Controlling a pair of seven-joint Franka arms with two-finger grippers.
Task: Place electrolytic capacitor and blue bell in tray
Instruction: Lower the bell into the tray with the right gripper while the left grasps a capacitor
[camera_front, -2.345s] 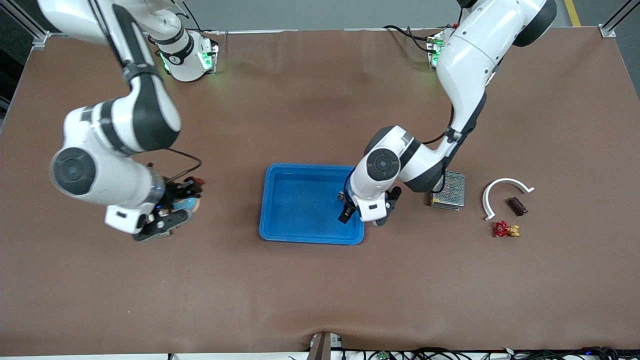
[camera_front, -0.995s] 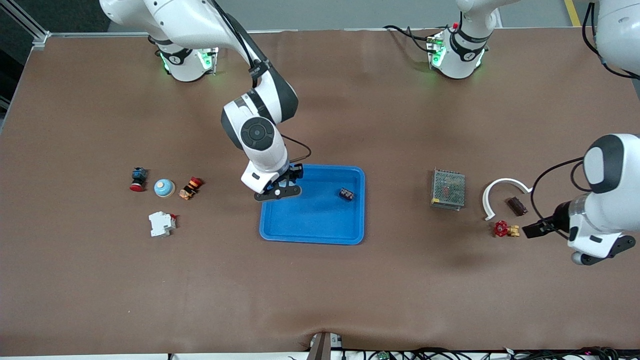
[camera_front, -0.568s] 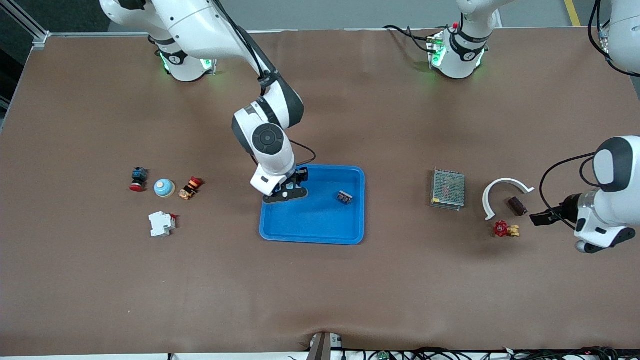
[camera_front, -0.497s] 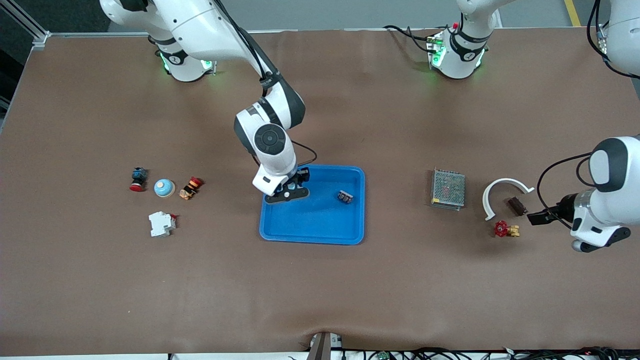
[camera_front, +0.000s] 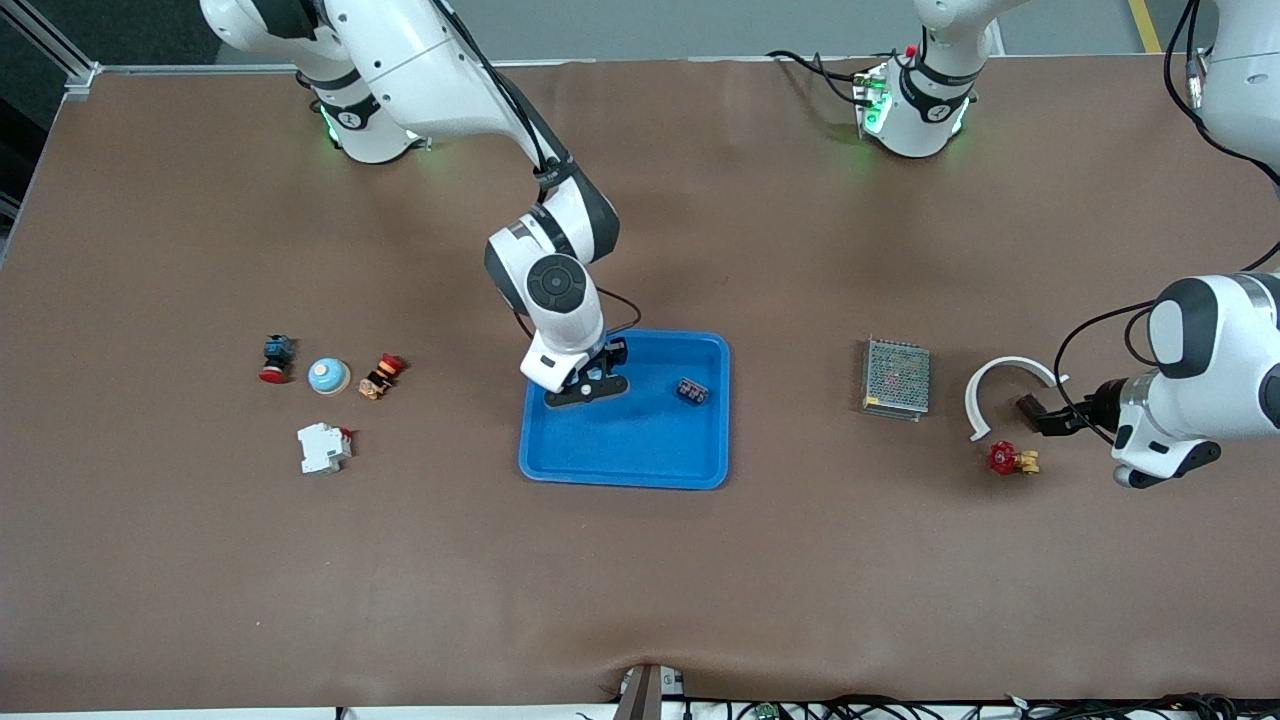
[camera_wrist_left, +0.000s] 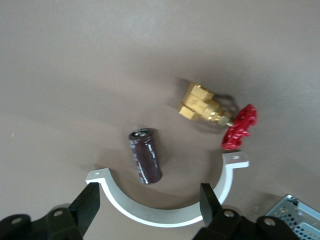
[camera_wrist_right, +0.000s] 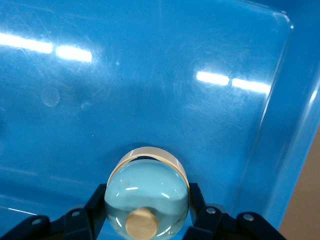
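Two grippers working: right gripper (camera_front: 592, 386) clamps bell (camera_wrist_right: 147, 197) over tray (camera_front: 640, 470), mid-frame, for dropping; left gripper (camera_front: 1043, 420) gapes wide above capacitor (camera_wrist_left: 145, 162), likely to pinch.

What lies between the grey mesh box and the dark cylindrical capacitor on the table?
The white curved bracket: one leg of its arc passes between the mesh box and the capacitor. Both the front and left wrist views show it.

The shallow bright-blue tray (camera_front: 625, 474) lies flat mid-worktop. A pale-blue domed bell (camera_wrist_right: 147, 197) with a tan knob hangs over the tray's floor, clamped in the jaws of the right gripper (camera_front: 590, 386). The dark maroon capacitor (camera_wrist_left: 145, 156) lies on its side on the worktop toward the left arm's end, well apart from the tray.
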